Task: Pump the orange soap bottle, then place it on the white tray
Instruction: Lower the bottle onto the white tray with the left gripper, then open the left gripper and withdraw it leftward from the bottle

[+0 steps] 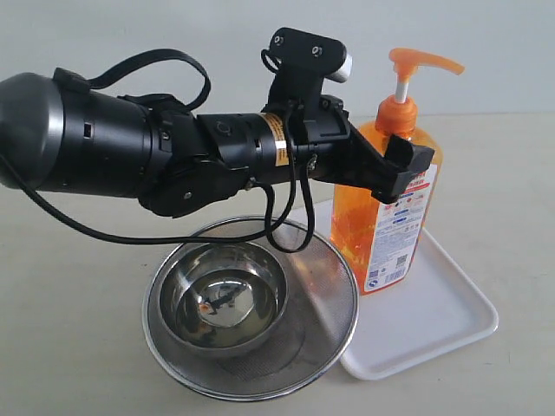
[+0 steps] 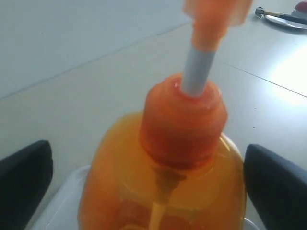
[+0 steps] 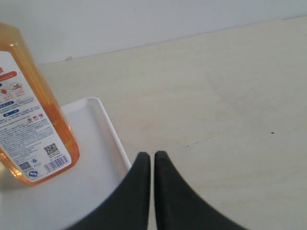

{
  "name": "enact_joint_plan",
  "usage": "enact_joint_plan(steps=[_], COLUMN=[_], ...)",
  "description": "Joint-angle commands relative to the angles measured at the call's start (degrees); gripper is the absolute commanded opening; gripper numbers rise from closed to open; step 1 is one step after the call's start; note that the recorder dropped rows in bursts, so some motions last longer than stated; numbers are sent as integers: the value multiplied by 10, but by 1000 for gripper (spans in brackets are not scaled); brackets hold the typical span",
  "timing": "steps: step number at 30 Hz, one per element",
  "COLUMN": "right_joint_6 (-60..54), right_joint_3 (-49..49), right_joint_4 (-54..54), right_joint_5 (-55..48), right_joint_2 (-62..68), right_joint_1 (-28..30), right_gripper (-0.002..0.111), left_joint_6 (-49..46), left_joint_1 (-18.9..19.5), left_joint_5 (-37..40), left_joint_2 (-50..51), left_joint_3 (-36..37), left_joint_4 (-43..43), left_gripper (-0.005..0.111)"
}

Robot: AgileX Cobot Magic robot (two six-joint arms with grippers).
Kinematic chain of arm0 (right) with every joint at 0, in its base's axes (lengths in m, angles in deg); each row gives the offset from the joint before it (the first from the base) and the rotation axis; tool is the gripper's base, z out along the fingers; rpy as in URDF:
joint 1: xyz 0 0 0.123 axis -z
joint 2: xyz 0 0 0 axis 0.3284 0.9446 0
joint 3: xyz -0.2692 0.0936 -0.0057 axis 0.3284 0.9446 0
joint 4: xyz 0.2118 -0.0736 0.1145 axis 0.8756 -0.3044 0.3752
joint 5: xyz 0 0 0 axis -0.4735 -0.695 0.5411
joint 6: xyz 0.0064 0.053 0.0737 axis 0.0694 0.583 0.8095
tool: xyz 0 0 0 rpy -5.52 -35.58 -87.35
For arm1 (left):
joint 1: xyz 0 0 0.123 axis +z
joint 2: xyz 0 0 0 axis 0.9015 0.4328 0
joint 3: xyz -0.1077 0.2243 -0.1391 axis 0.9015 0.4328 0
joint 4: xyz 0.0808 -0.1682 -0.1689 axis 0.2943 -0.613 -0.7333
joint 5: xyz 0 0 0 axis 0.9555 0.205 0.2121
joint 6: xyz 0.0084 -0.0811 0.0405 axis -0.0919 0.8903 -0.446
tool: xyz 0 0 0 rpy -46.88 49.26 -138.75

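My left fingers (image 2: 29, 177) spread around the translucent orange soap bottle (image 1: 390, 234), seemingly untouched, white stem (image 1: 401, 89) raised; right fingers (image 3: 140, 191) pressed together.

The tabletop (image 1: 78, 260) is a pale, cream-coloured matte surface that runs back to a plain light grey wall (image 1: 173, 35). The light in here is soft and even, leaving only faint shadows. In the left wrist view a bright glare patch (image 2: 290, 67) lies on the surface, just beside a thin dark seam (image 2: 268, 80).
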Motion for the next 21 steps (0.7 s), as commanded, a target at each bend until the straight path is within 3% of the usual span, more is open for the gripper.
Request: enact_joint_plan(steps=[1,6,14,21], right_joint_6=[-3,-3,-3,-3], right_joint_3=[-1,-1,-1,-1], right_joint_4=[0,0,0,0], right_joint_5=[3,7,7,7], right_joint_2=[-2,-2,-2,-2], right_joint_1=[2,2,2,2], right_gripper=[0,0,0,0], left_joint_6=[7,7,19,18], left_joint_1=[-1,-1,-2,-40], left_joint_5=[10,48,173,204], left_joint_2=[-5,-26,-86,-115], left_joint_3=[-3,-3,-3,22], left_joint_4=[-6,-6,-6,-6], left_gripper=[108,108,108,108])
